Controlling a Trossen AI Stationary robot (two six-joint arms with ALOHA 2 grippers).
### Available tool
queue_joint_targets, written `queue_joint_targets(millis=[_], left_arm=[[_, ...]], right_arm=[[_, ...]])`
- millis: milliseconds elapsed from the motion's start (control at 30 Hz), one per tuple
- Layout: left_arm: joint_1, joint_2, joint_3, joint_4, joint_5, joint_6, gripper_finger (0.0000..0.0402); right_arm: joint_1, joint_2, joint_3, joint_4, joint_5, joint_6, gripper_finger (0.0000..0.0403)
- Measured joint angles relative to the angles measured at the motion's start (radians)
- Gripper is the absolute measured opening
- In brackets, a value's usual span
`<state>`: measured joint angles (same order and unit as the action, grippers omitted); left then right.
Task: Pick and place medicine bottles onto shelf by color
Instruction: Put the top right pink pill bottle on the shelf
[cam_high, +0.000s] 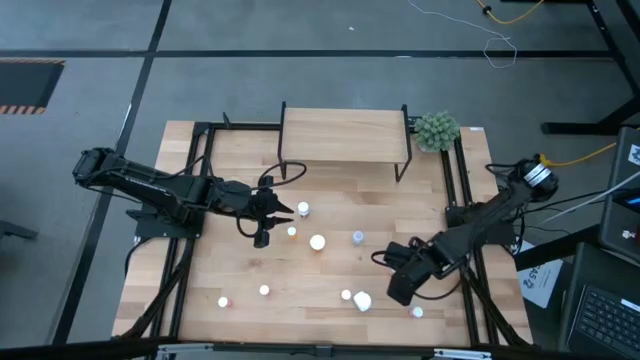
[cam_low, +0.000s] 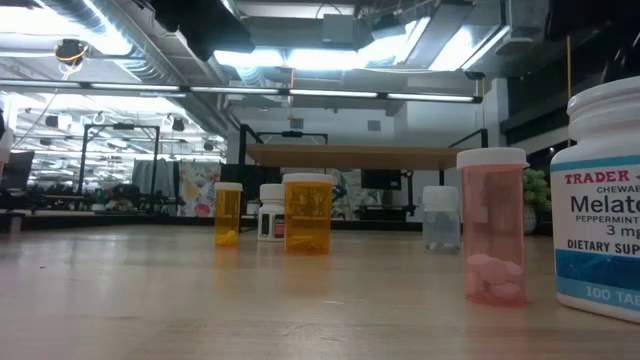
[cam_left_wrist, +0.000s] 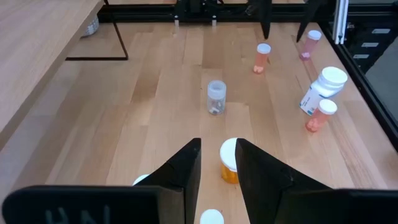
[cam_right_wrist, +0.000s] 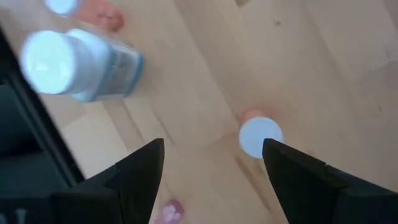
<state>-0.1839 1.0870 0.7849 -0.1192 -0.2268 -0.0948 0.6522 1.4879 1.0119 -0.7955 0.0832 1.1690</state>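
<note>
- Left gripper (cam_high: 268, 215) reaches over bench (cam_high: 240, 270) centre, fingers (cam_left_wrist: 186, 168) slightly parted, empty, near orange bottle (cam_left_wrist: 229, 162).
- Right gripper (cam_high: 398, 275) low at front right, fingers (cam_right_wrist: 140, 171) wide open, empty, over pink bottle (cam_right_wrist: 260, 137).
- Bottles scattered upright; shelf (cam_high: 344, 135) at back, bare.

Readable text on the large white bottle (cam_low: 604, 200), low view: "TRADER", "CHEWA…", "Melato…", "PEPPERMINT", "3 mg", "DIETARY SUP…", "100 TAB…", all cut off at the frame edge. Besides "HN" on the gripper in the left wrist view, nothing else can be read.
</note>
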Motion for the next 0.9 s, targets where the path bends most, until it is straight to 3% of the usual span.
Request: queue_joint_targets(millis=[333,900], left_arm=[[0.0,0.0,0.0,0.0,0.0,0.0,0.0095],[0.0,0.0,0.0,0.0,0.0,0.0,0.0095]], right_arm=[[-0.025,0.056,0.0,-0.082,0.0,0.0,0.0275],[-0.052,0.15,0.0,-0.077,0.029,0.005,0.0275]])
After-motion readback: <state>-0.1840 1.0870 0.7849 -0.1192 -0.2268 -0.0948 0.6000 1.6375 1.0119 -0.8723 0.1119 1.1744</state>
